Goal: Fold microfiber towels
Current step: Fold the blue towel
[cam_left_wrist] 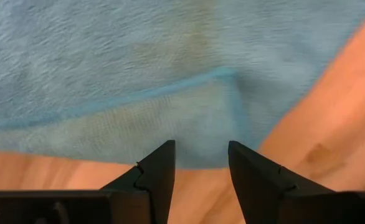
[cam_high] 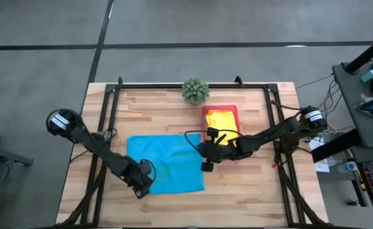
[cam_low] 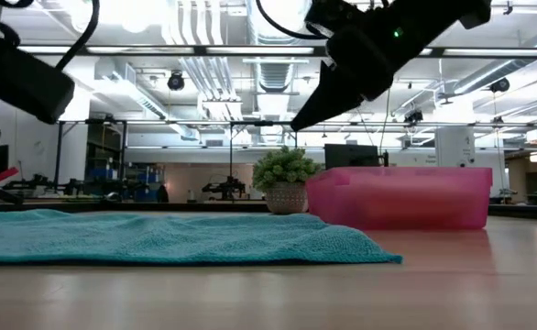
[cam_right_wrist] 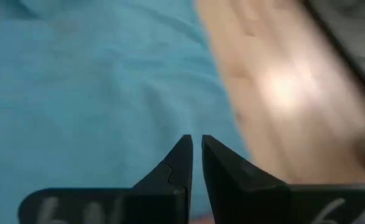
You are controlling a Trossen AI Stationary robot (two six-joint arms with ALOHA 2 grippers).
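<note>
Nearest my low camera lies the turquoise towel, spread flat on the wooden table, its near edge running across the left and middle of that picture. From above I see it as a broad rectangle at the table's centre-left, with one near corner hidden under my left gripper; the low camera does not show that corner.

My left gripper sits at the towel's near left corner. Its wrist camera shows what the overhead cannot: the two fingers stand apart, released, just above the folded-over corner and its stitched hem, grasping nothing.

My right gripper is at the towel's right edge. Its wrist camera shows the fingers drawn nearly together with only a thin gap, above the turquoise cloth near its edge; I see nothing between them.

Behind the right arm, the overhead camera shows a yellow towel lying in the pink tray. The low camera shows only the tray's wall, hiding what is inside. A small potted plant stands at the far edge, just beside the tray.
</note>
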